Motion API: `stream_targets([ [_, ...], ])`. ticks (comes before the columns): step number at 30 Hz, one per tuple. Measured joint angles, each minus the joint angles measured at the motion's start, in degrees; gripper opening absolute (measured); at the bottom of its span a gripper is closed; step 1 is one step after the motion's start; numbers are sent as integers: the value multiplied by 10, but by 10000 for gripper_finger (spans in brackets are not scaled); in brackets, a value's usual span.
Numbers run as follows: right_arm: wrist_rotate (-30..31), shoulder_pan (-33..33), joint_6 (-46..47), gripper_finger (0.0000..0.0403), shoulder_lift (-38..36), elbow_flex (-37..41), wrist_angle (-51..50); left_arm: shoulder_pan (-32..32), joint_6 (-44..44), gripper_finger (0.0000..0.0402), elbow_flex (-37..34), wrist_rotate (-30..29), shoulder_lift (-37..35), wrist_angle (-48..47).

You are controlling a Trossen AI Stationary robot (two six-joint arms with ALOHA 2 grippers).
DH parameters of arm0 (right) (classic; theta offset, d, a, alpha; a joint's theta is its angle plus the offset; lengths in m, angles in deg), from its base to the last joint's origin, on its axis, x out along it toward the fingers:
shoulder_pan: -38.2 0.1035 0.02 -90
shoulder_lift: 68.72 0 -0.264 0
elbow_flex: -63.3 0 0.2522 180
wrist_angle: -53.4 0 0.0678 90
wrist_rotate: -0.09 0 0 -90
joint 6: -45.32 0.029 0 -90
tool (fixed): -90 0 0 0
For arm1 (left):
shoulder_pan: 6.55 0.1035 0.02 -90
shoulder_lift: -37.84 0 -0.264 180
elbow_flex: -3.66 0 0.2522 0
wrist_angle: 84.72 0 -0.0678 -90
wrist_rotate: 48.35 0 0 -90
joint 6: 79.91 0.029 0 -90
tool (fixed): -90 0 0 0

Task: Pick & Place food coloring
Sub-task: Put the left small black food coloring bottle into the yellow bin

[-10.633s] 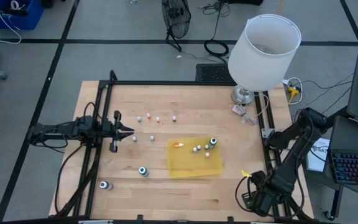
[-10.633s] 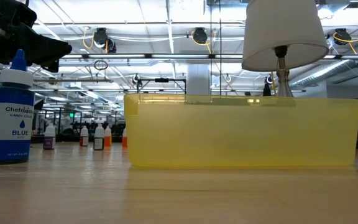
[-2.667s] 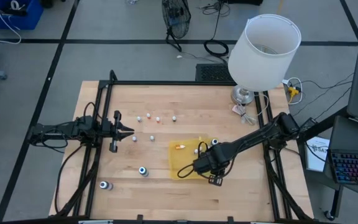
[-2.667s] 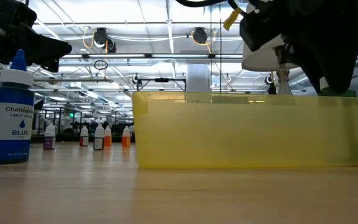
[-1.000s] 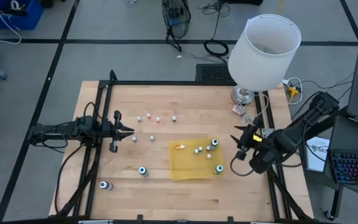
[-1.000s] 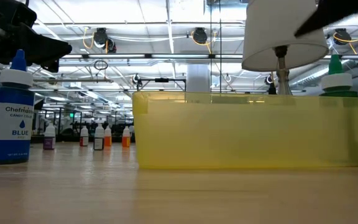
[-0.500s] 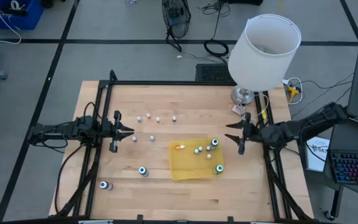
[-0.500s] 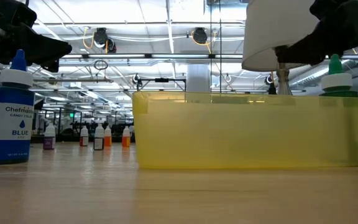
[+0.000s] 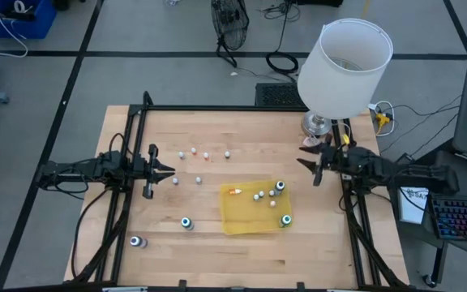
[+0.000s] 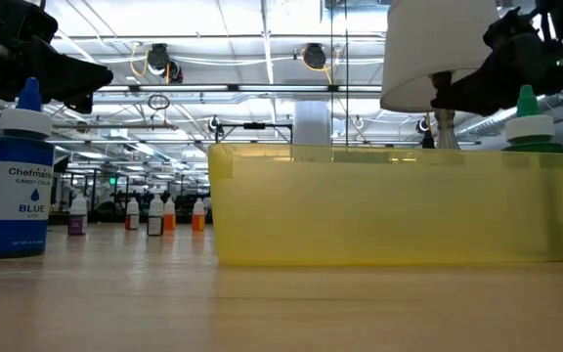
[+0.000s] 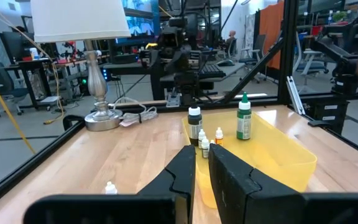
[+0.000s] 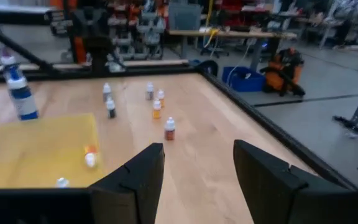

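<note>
Beside the lamp base (image 9: pixel 316 123), the right gripper (image 9: pixel 310 165) hung spread and empty, the green-capped bottle (image 9: pixel 285 220) standing in the yellow tray (image 9: pixel 246 219) below-left of it, while the left gripper (image 9: pixel 171 172) waited, slightly open, far across the worktop (image 9: pixel 217 251).

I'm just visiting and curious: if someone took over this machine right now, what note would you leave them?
Left claw: slightly open, empty, over the table's left side.
Right claw: open, empty, near the lamp.
Done: about six bottles in the tray.
Left: about eight more on the table, two big ones and six small ones.
</note>
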Motion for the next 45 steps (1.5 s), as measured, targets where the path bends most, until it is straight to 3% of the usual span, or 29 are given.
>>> stream_targets([
  [7, -21, -57, -2, 180, -41, 54, 46, 0, -1, 51, 0, 0, 0, 22],
  [19, -23, -68, 12, 180, -43, 125, 102, 0, 1, 51, 0, 0, 0, 69],
  [35, -21, -68, 40, 180, -42, 128, 88, 0, -18, 51, 0, 0, 0, 38],
  [37, -20, -68, 40, 180, -42, 128, 88, 0, -7, 51, 0, -19, 0, 45],
  [41, -20, -68, 40, 180, -42, 128, 88, 1, -3, 51, 0, -109, 0, 63],
  [45, -20, -68, 40, 180, -42, 128, 88, 1, -23, 51, 0, -135, 0, 64],
])
